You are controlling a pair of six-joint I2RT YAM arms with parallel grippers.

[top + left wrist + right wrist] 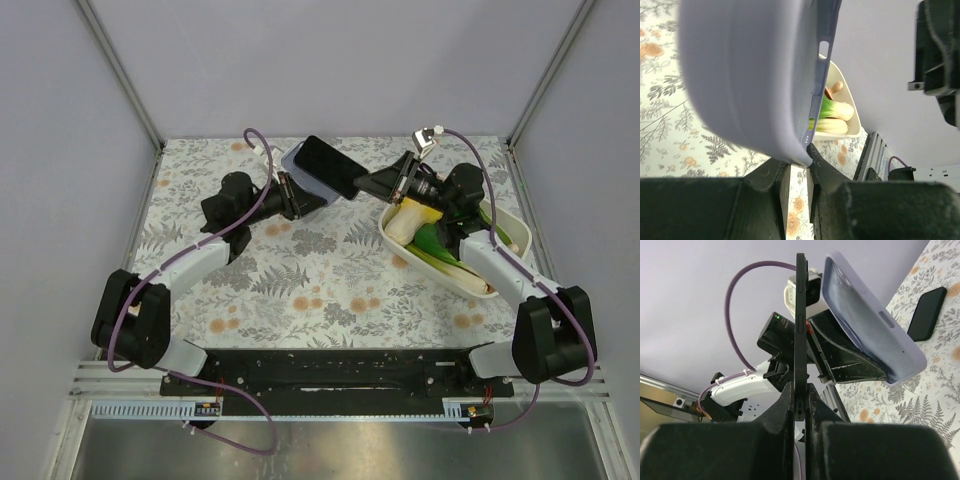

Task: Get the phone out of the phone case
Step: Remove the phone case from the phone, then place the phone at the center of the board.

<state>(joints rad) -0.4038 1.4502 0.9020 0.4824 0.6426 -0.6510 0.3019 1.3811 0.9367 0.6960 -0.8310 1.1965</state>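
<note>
Above the far edge of the table (300, 272), the right gripper (368, 186) is clamped on one end of the phone (330, 166). The left gripper (287, 188) pinches the lavender phone case (293, 157). From the right wrist they stand splayed apart, so the phone looks essentially free. What seems left is drawing them fully clear.
</note>
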